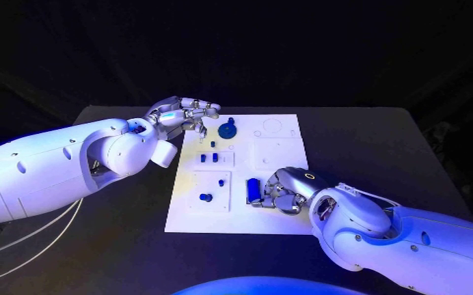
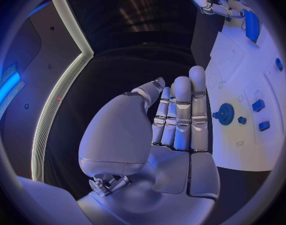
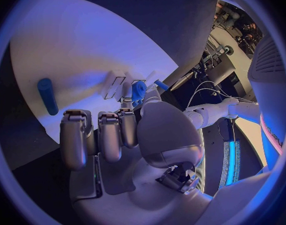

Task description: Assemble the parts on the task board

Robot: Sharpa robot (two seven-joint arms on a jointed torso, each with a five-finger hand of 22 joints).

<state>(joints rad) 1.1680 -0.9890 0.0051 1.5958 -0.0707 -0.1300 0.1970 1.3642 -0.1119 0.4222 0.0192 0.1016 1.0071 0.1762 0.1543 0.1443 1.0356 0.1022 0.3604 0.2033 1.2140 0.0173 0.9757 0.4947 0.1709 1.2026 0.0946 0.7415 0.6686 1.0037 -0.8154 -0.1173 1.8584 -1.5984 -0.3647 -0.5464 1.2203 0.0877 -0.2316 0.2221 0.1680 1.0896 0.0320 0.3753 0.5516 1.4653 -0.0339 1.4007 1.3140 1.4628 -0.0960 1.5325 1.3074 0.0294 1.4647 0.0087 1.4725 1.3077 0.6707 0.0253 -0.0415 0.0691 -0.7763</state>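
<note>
We see the task board (image 1: pixel 281 151) lying in the middle of the black table (image 1: pixel 374 145), with our two hands at opposite ends of it. Our right hand (image 1: pixel 279 191) is held up over the near part of the board, and a blue cylinder (image 1: pixel 253 189) is just to its left, held in the fingers. The cylinder's long axis runs near to far, roughly along the side of the hand. In the right wrist view the same cylinder (image 3: pixel 47 96) is between the thumb and fingertips, so we judge that the hand holds it; its fingers are bent inward rather than spread.

Our left hand (image 1: pixel 184 114) hovers at the far left edge of the board, fingers straight and side by side in the left wrist view, empty. The blue gear (image 1: pixel 227 130) stands just to its right on the far part of the board, and smaller blue pieces (image 1: pixel 207 158) sit between the two hands.

We judge the right hand to be the nearer one to the cylinder, which it holds at its fingertips.
</note>
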